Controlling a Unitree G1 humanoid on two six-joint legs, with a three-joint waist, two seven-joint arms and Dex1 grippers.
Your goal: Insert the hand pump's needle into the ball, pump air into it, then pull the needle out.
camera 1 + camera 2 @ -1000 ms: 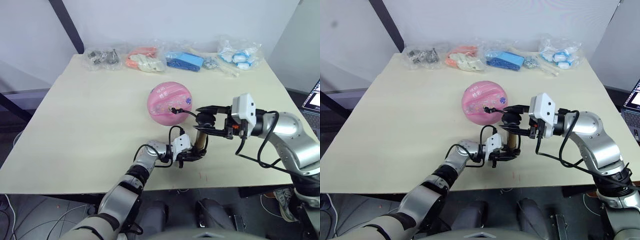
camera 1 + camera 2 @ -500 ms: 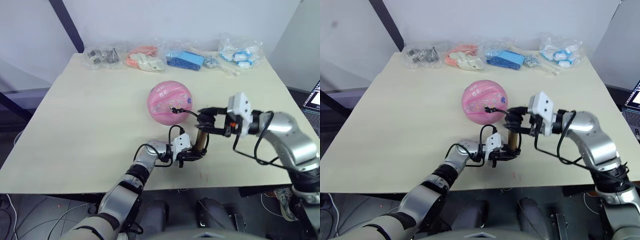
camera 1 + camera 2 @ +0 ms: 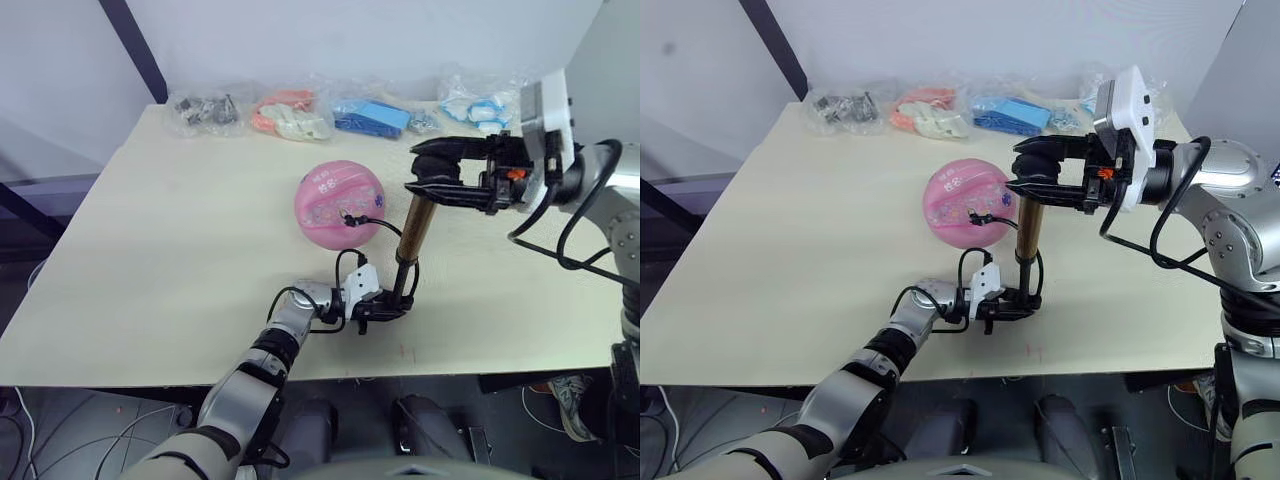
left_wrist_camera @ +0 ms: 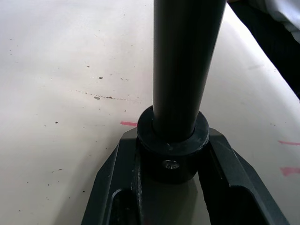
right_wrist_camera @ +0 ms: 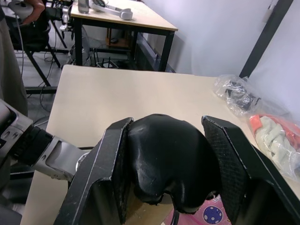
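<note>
Pale beige surface [image 3: 160, 240] carries everything. The left claw [image 3: 385, 308] lies low near the front edge, pinched on the black bottom cap of the hand pump [image 3: 413, 226]; the left wrist view shows the 2 fingers [image 4: 220, 154] pressed against that round collar. Just behind it, the pink ball [image 3: 340, 204] rests mid-surface, with the thin black hose looping from the pump's foot up to the needle [image 3: 345, 217], which appears seated in the ball's near side. The pump stands nearly upright, tilted slightly, its bronze barrel and dark rod drawn out tall. At its top the right claw [image 3: 428, 175] grips the black T-handle, 2 fingers [image 5: 112, 168] closed on either side of it.

The pump is likely light, stiff and smooth, so the end caps and handle are the sensible holds; the bare barrel would probably slip. The ball looks soft, light and free to roll, and the needle seems fragile against sideways pull, so strokes should run straight along the barrel. Open room lies left and right of the ball; plastic bags [image 3: 290, 115] line the far edge, well apart. The pump's foot stands near the front edge.
</note>
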